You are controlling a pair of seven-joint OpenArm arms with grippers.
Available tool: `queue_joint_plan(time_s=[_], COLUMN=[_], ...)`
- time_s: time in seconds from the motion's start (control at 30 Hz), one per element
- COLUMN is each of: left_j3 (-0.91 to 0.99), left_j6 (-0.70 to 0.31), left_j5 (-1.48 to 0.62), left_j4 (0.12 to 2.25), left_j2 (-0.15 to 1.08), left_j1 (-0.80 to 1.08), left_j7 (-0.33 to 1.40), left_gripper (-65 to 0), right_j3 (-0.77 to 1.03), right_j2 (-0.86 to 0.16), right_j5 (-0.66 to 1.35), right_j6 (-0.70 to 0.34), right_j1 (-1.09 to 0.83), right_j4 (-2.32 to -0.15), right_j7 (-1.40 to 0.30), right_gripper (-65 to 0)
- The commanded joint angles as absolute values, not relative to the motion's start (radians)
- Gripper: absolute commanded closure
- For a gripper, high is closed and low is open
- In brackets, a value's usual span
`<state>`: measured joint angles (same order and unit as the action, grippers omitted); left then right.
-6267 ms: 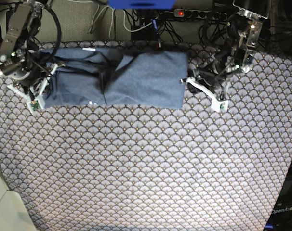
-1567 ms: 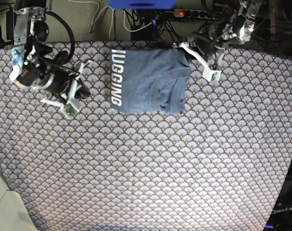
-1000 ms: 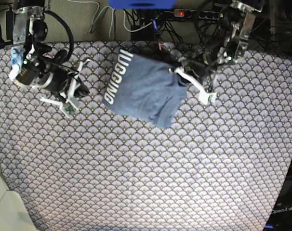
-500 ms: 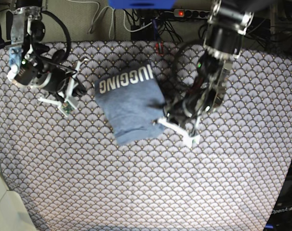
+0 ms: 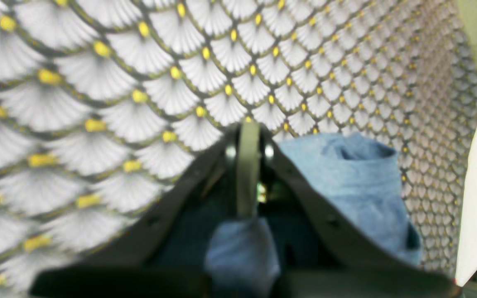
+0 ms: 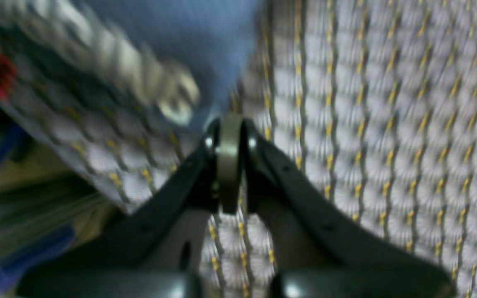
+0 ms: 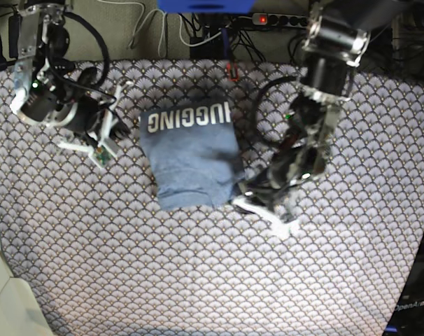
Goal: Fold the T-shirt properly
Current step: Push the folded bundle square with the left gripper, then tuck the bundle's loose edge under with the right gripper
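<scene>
- Near the back middle of the tabletop (image 7: 198,280), on the scallop-patterned tablecloth (image 7: 338,266), the T-shirt (image 7: 191,157) lies as a compact folded packet, lettering side up, with the white capitals along its far edge.
- The left hand (image 7: 264,208) sits at the packet's near right corner; its wrist view shows the two fingers pressed together with a bit of blue cloth caught between them close to the camera — clamped on the T-shirt's corner, by the look of it, so the bundle can be dragged or turned without coming undone.
- The right hand (image 7: 103,147) hangs just beside the packet's left edge, apart from the cloth; its fingers are together with nothing between them, and only tablecloth shows under them in the blurred wrist view.
- Judging by the neat rectangular shape, the folding itself looks nearly complete — what remains is probably squaring the packet up and letting go.
- A risk: pulling by one corner could peel the top layer and loosen the fold.
</scene>
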<state>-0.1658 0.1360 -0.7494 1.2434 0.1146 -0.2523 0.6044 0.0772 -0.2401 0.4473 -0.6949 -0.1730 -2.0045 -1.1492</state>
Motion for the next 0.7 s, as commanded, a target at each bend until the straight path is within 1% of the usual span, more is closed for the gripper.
queue_joint_plan(time_s=[0.0,0.13,0.23,0.43,0.53,0.67], left_j3=[-0.140,-0.036,0.038,0.174,0.193,0.220], left_j6=[0.134,0.134,0.134,0.134,0.134,0.134], left_j5=[-0.771,-0.862,-0.895,-0.894,-0.894,-0.894], left_j4=[1.285,1.394,1.434,1.511,1.560,1.618], left_j2=[0.151,0.248,0.286,0.288,0.288,0.286], left_j1=[-0.245,-0.107,-0.010,0.124,0.159,0.200], left_j7=[0.590,0.591,0.622,0.680,0.702,0.725], left_gripper=[-0.3,-0.3,-0.3,-0.3,-0.3,-0.3], right_j3=[0.081,0.067,-0.001,-0.196,-0.283,-0.343], right_j2=[-0.234,-0.186,-0.177,-0.176,-0.150,-0.125], right_j5=[0.447,0.446,0.446,0.446,0.446,0.446], right_j6=[-0.698,-0.698,-0.698,-0.698,-0.698,-0.698], right_j1=[-0.160,-0.151,-0.147,-0.107,-0.082,-0.065], right_j4=[-2.015,-2.014,-2.012,-2.011,-2.011,-1.998], right_j7=[-1.148,-1.150,-1.144,-1.141,-1.142,-1.130], right_gripper=[0.0,0.0,0.0,0.0,0.0,0.0])
